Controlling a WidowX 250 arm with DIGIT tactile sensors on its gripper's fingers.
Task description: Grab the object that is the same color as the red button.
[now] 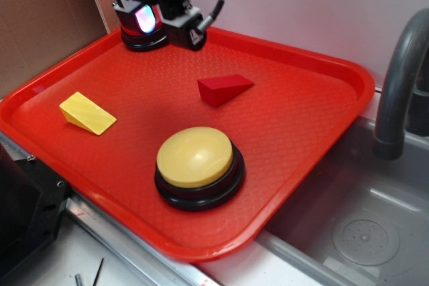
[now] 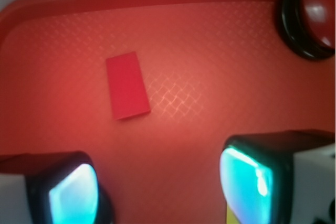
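The small red wedge block (image 1: 224,89) lies on the red tray (image 1: 301,125), just right of its middle. In the wrist view the wedge (image 2: 127,85) sits ahead and left of my fingers, apart from them. The red button (image 1: 139,26) with its black base stands in the tray's far left corner; its dome (image 2: 315,14) is at the top right of the wrist view. My gripper (image 1: 177,21) hangs high above the tray, well short of the button and the tray's back edge. The gripper (image 2: 163,182) is open, with only bare tray between its glowing teal pads (image 2: 73,195).
A yellow wedge block (image 1: 87,113) lies at the tray's left side. A large yellow-domed button (image 1: 196,159) stands near the tray's front. A grey sink (image 1: 375,232) and a faucet pipe (image 1: 399,85) are on the right, beyond the tray's rim.
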